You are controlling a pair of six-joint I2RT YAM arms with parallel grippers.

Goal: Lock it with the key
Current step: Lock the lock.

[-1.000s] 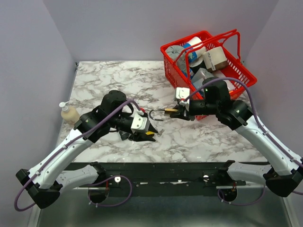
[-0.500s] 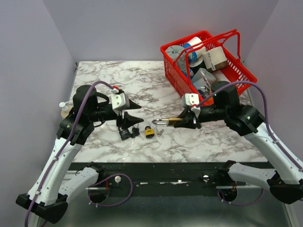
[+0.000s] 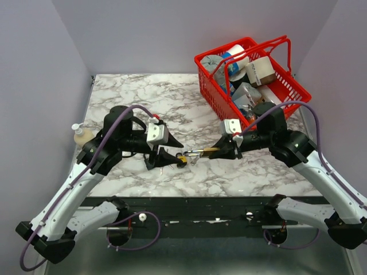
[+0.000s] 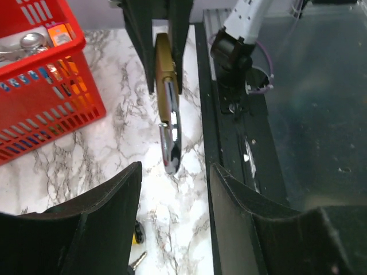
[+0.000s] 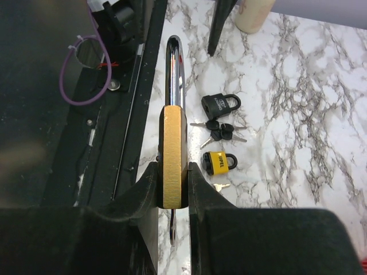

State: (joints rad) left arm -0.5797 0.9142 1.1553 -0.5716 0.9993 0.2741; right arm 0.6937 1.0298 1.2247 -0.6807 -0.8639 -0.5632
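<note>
The marble desk point(image 3: 126, 91) carried a black padlock point(image 5: 219, 105), some keys point(image 5: 219, 132) and a yellow padlock point(image 5: 219, 162), close together near its front edge. Above them the right hand point(image 3: 222, 150) clenched a brass padlock point(image 5: 172, 154) by its body, the shackle pointing toward the left hand point(image 3: 171, 150), which was released, grasping nothing.

Brass padlock point(image 5: 172, 157) gripped by its body in right hand point(image 5: 172, 179), held above the bench point(image 5: 298, 114). Chrome shackle sticks straight out past the fingers, edge-on, so can't tell if latched. On the bench: small yellow padlock point(image 5: 218, 162), black padlock point(image 5: 219, 104), black-headed keys point(image 5: 221, 132) between them.
</note>
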